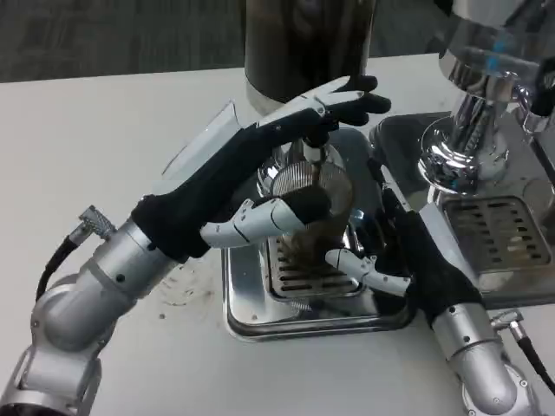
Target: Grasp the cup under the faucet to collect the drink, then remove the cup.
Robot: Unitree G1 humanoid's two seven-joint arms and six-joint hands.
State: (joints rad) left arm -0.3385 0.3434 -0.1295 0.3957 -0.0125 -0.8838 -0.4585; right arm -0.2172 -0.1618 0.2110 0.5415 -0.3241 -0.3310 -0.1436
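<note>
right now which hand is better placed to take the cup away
Right. The left hand is open above the cup on the drip tray; the right hand sits low beside it.

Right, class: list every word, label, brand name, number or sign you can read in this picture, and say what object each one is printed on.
No readable text anywhere in the head view.
The dispenser, the drip tray and the cup show no lettering.
The second chrome machine has a small blue mark, too blurred to read as text.
</note>
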